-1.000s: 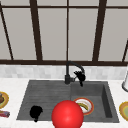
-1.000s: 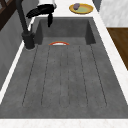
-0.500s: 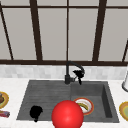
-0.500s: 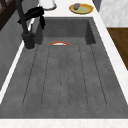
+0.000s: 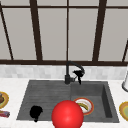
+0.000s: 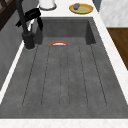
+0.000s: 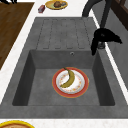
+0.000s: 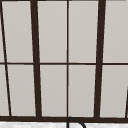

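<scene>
Faucet point(image 5: 71, 72) at the sink's point(image 5: 45, 91) back edge has the right hand point(image 5: 78, 74) at its spout, fingers open, not gripping it; left hand point(image 5: 35, 112) idles near the front-left corner, grip unclear.

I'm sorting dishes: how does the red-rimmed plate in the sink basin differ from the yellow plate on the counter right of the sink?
The red-rimmed white plate lies on the floor of the grey basin, while the yellow plate sits up on the white counter. The red-rimmed plate carries a banana; the yellow plate holds a small purplish lump. Both are round and lie flat.
</scene>
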You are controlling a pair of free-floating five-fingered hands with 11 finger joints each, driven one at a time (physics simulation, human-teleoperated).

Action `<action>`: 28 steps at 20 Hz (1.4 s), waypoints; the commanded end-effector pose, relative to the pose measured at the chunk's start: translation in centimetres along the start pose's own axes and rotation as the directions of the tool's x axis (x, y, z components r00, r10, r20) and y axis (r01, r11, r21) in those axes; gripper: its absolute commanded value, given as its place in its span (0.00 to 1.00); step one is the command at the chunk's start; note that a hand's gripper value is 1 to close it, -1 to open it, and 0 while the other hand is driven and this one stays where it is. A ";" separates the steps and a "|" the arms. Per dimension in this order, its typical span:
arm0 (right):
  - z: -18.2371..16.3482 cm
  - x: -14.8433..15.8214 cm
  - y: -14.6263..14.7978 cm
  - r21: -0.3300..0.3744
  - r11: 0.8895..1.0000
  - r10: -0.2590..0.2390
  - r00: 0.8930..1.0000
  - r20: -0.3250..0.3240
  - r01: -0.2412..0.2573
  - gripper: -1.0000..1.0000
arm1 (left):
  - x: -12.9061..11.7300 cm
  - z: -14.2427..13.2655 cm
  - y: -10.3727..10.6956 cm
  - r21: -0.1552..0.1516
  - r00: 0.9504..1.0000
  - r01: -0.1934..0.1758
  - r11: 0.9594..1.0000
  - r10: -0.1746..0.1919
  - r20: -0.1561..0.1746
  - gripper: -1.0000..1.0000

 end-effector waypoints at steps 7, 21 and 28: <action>-0.5 4.8 0.0 0.061 0.995 0.081 0.990 -0.112 -0.075 0.00 | 0.0 0.0 0.0 0.000 1.000 0.000 1.000 0.000 0.000 0.50; 0.5 6.9 0.2 0.107 0.988 -0.078 0.959 -0.273 0.111 1.00 | 0.0 0.0 0.0 0.000 1.000 0.000 1.000 0.000 0.000 0.50; 0.6 5.7 -1.3 0.010 0.978 -0.194 0.931 -0.308 0.207 1.00 | 0.0 0.0 0.0 0.000 1.000 0.000 1.000 0.000 0.000 0.50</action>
